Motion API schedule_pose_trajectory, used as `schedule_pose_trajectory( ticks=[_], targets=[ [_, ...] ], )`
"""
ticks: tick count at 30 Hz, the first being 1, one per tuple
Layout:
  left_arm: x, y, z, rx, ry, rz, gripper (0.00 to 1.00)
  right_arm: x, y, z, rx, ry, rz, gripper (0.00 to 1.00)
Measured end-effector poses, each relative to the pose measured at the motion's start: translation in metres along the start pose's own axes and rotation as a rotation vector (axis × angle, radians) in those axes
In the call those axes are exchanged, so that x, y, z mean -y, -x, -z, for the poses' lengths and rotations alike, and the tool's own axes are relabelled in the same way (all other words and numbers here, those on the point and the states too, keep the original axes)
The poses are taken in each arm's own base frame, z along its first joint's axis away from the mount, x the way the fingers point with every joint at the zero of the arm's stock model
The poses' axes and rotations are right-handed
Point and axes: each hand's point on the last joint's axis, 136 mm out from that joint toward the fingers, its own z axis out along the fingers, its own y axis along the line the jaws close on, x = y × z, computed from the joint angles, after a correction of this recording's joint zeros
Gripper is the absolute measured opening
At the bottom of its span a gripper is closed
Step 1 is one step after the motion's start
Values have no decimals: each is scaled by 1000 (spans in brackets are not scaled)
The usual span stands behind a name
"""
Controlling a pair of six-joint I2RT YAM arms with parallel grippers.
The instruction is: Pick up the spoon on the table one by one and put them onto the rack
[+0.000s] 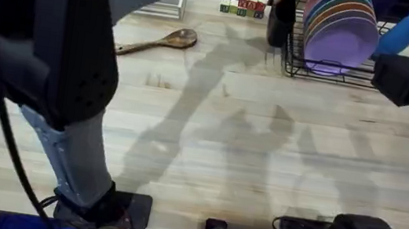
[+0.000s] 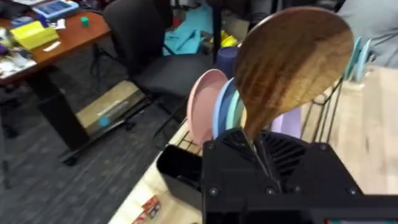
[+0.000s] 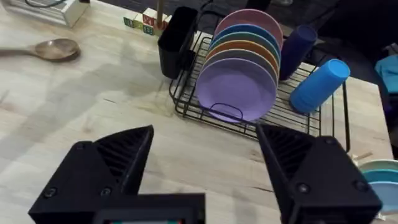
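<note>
One wooden spoon [image 1: 159,41] lies on the table at the back left, also seen as the spoon [image 3: 56,48] from the right wrist. A second spoon [image 2: 292,62] stands bowl-up in my left gripper [image 2: 261,149], which is shut on its neck above the rack's plates. Its slim handle [image 3: 158,11] hangs over the black utensil cup [image 3: 174,40]. The black wire rack [image 1: 294,67] sits at the back right and holds several coloured plates. My right gripper [image 3: 205,168] hovers open and empty in front of the rack [image 3: 186,112].
Letter blocks [image 1: 242,7] stand to the left of the utensil cup [image 1: 280,18]. A light blue cup [image 3: 317,84] and a dark blue cup [image 3: 298,43] lie on the rack's right side. The left arm [image 1: 57,32] looms large over the table's left part. Bowls [image 3: 379,174] sit at the right edge.
</note>
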Motion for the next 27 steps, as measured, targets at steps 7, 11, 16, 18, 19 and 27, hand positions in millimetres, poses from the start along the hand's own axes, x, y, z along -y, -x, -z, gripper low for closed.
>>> schedule_pose_trajectory(
  ticks=[7,11,16,18,19,27],
  targets=[
    [12,-2,-9,13,-48,44,43,0,0,0,0,0,0,993],
    [18,-1,-12,16,-65,48,43,0,0,0,0,0,0,993],
    [17,-14,-18,2,-71,64,43,0,0,0,0,0,0,993],
    [15,-26,-23,-15,-75,80,43,0,0,0,0,0,0,993],
    [15,-34,-25,-26,-77,89,43,0,0,0,0,0,0,993],
    [16,-90,-36,-144,-91,192,43,0,0,0,0,0,0,993]
  ],
)
